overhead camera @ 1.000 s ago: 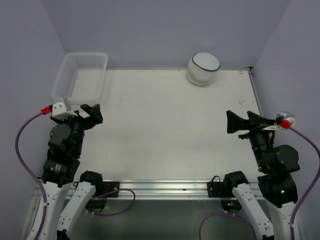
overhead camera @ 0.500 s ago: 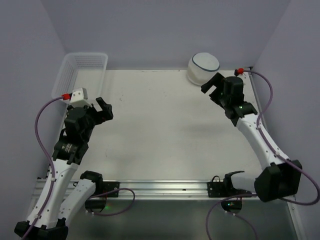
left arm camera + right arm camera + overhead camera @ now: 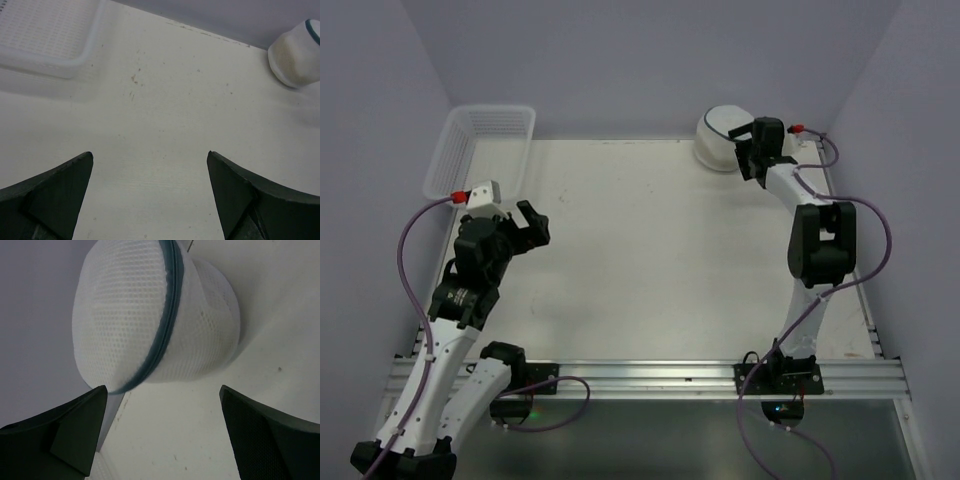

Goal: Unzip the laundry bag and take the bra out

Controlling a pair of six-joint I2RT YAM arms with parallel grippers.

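The small round white mesh laundry bag (image 3: pixel 145 325), seemingly zipped, is set at the white tabletop's (image 3: pixel 650 250) far right corner, faced by the released right pincer (image 3: pixel 162 390); the left pincer (image 3: pixel 150 155) is released too. Approach is judged in hand; next the unseen zipper pull must be gripped.

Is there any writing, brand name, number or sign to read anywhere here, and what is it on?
None. No word, number or logo shows on the laundry bag, the basket or the table.
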